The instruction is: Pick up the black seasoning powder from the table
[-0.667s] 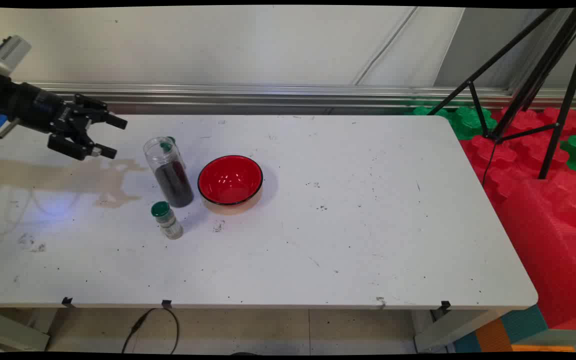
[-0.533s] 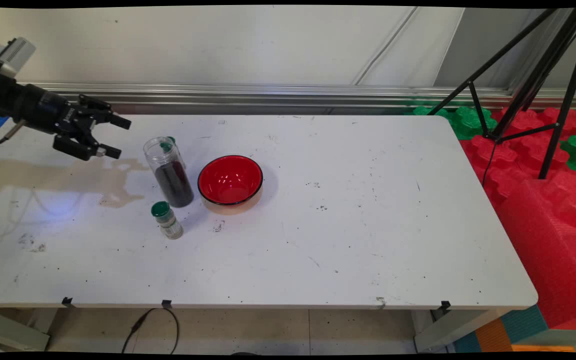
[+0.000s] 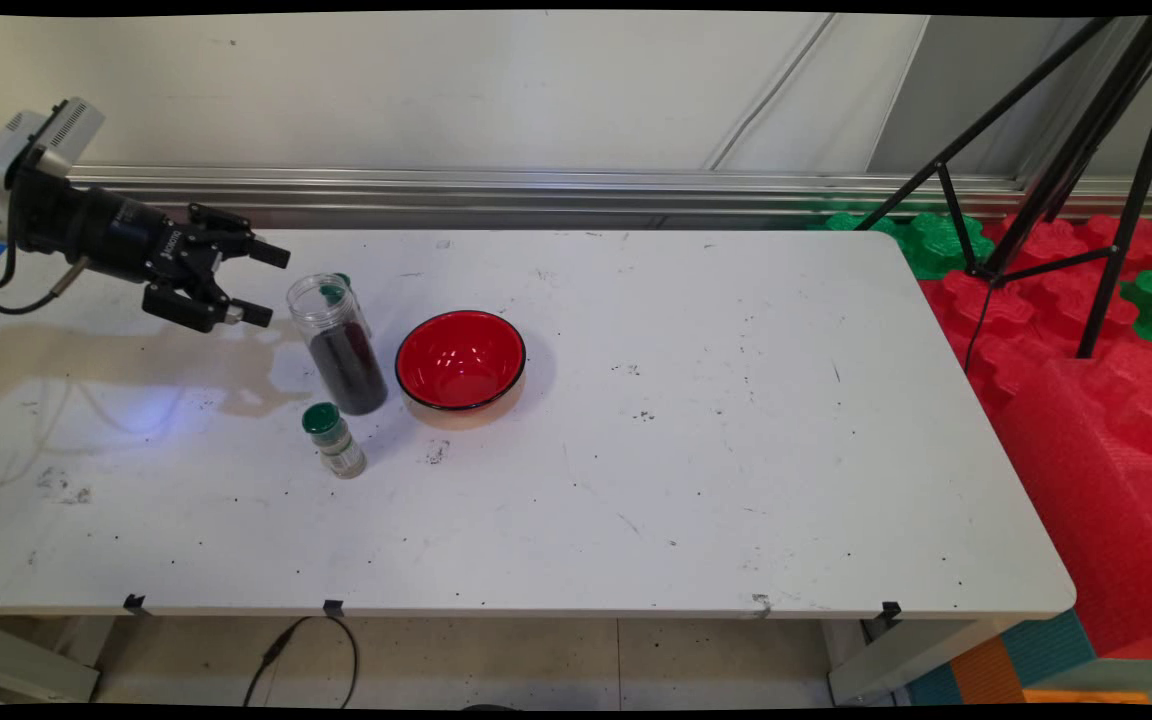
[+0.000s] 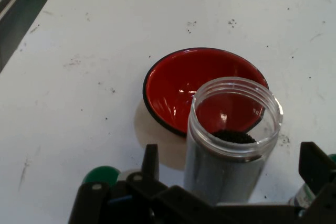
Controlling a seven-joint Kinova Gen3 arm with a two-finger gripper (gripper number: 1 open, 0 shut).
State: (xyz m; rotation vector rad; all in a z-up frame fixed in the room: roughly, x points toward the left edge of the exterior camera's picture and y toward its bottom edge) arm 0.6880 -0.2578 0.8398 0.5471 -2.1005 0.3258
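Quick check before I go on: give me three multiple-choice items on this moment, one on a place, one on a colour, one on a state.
1. The gripper is nearest to:
A. the bowl
B. the open jar
C. the table's right end

2. The bowl is:
A. red
B. blue
C. white

3. The gripper is:
A. shut on the jar
B. shut, empty
C. open

Key: 1 B, it hangs just left of the open jar; 2 A, red inside with a dark rim; 3 C, its fingers stand apart, holding nothing.

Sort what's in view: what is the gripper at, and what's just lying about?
At the gripper: gripper, open; clear jar of dark powder, lidless, just ahead of it.
Lying about: red bowl; small green-capped bottle; tripod.
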